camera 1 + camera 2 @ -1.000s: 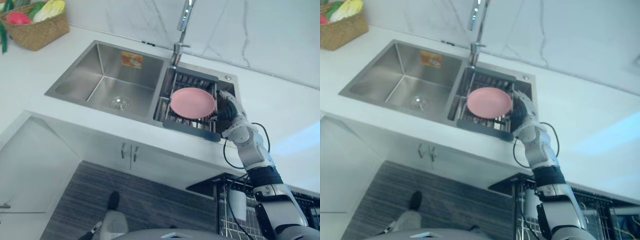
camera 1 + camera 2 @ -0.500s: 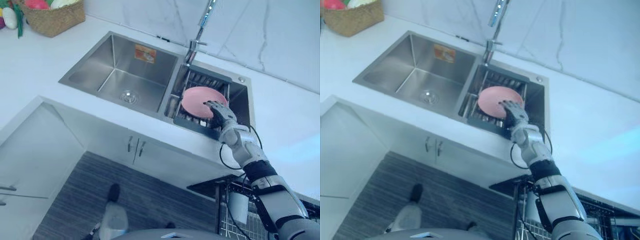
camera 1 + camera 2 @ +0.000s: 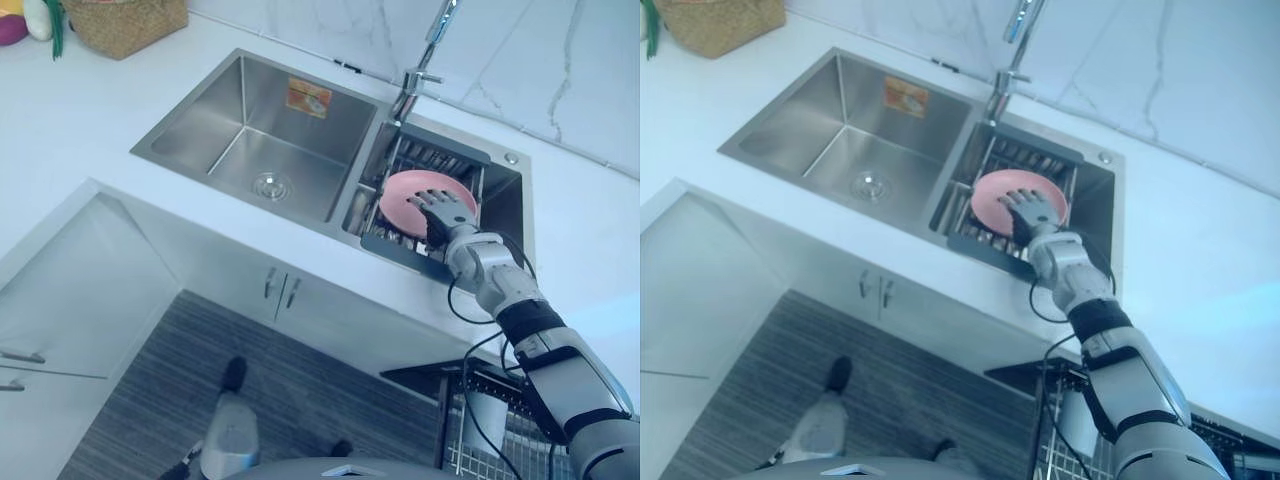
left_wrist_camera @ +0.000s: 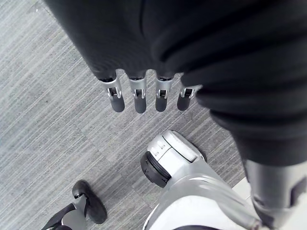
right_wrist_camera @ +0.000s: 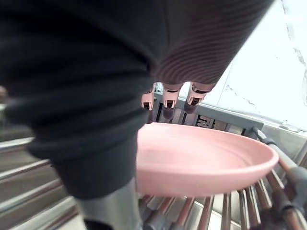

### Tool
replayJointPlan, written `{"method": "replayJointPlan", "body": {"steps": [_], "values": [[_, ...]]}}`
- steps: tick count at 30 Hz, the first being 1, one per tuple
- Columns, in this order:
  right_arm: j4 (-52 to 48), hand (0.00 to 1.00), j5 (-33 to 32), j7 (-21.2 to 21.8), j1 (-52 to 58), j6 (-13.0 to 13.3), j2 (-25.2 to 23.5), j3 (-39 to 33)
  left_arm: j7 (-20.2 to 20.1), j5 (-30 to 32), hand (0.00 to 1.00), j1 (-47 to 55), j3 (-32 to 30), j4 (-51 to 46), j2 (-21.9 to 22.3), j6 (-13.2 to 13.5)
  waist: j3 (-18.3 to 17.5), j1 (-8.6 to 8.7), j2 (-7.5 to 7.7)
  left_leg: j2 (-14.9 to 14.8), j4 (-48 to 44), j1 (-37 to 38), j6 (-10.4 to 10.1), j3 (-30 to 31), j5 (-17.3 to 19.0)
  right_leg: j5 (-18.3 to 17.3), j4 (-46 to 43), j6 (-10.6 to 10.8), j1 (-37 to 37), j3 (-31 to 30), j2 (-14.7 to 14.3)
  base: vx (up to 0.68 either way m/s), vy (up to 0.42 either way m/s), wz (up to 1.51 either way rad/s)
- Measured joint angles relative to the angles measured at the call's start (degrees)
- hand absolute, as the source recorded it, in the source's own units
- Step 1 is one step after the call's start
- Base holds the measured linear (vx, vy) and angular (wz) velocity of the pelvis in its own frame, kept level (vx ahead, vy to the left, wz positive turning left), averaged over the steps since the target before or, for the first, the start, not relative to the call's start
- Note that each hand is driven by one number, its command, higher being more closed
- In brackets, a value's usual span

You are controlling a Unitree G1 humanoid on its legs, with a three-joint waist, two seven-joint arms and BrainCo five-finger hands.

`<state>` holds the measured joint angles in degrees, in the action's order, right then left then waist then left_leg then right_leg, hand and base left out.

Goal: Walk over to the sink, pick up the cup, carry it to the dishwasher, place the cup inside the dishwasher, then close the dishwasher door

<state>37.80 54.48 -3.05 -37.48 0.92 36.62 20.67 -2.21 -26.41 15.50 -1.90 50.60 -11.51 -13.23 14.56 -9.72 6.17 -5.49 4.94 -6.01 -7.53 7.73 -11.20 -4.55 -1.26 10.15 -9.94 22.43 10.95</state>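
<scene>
A: Guessing the plate (image 3: pixel 402 200) is plastic or similar: light, stiff, and smooth enough to slide off those dark fingertips. It's a shallow pink plate rather than a cup, lying almost flat on the rack (image 3: pixel 432 160) in the right basin of the sink (image 3: pixel 260 130)

B: Yeah, and lying flat makes it awkward. I'd go for the rim, thumb under the near edge and fingers on top, since the rack bars leave gaps to hook into. Pressing on the middle gets you nowhere

A: So where's the hand at?

B: Right hand (image 3: pixel 447 210) hangs over the plate's right half, palm down, fingers loosely spread and fairly straight, curled round nothing. In the wrist view its fingertips (image 5: pixel 171 99) point toward the far rim, just above the plate. Can't tell if anything touches. Left hand (image 4: pixel 139 96) dangles over the floor (image 4: pixel 48 120), fingers straight and relaxed, holding nothing
</scene>
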Motion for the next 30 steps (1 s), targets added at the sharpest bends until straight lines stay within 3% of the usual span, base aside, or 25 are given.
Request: {"method": "replayJointPlan", "body": {"steps": [6,10,22,30], "values": [[2.28,0.0,-0.02,-0.07,-3.09,-2.7,0.37,1.24,-0.74,-0.59,0.0,-0.06,0.58,-0.02,-0.82,-0.02,1.07,-0.3,0.04,0.05,-0.01,-0.78,0.12,0.32,-0.03,0.01,-0.03,-0.02,0.56,0.21,-0.07,0.0,0.001,0.01],[4.81,0.0,-0.03,-0.02,-4.32,-4.82,1.35,1.6,-1.17,-1.05,0.0,-0.27,2.11,-0.24,-1.22,0.04,2.2,-1.64,0.14,0.21,-0.02,-1.18,0.14,0.89,-0.7,-0.11,-0.12,-0.22,0.63,0.43,-0.1,0.03,-0.01,0.06],[8.92,0.0,-0.11,-1.23,-8.93,-5.2,1.41,2.4,-1.84,-2.48,0.0,-0.3,4.28,-0.2,-1.47,0.55,5.64,-1.76,-0.37,0.21,-0.01,-1.44,-0.36,1.62,-0.51,-0.51,-0.48,-0.4,0.81,0.62,-0.25,0.0,-0.003,0.03],[9.03,0.0,-0.15,-2.87,-10.12,-5.54,2.81,3.93,-2.01,-2.79,0.0,-0.29,4.89,-0.07,-1.37,0.86,5.9,-1.76,-0.78,0.1,-0.02,-2.64,-0.31,1.49,-0.63,-0.49,-1.0,-0.42,2.48,0.05,-0.27,-0.01,0.005,-0.02]]}}
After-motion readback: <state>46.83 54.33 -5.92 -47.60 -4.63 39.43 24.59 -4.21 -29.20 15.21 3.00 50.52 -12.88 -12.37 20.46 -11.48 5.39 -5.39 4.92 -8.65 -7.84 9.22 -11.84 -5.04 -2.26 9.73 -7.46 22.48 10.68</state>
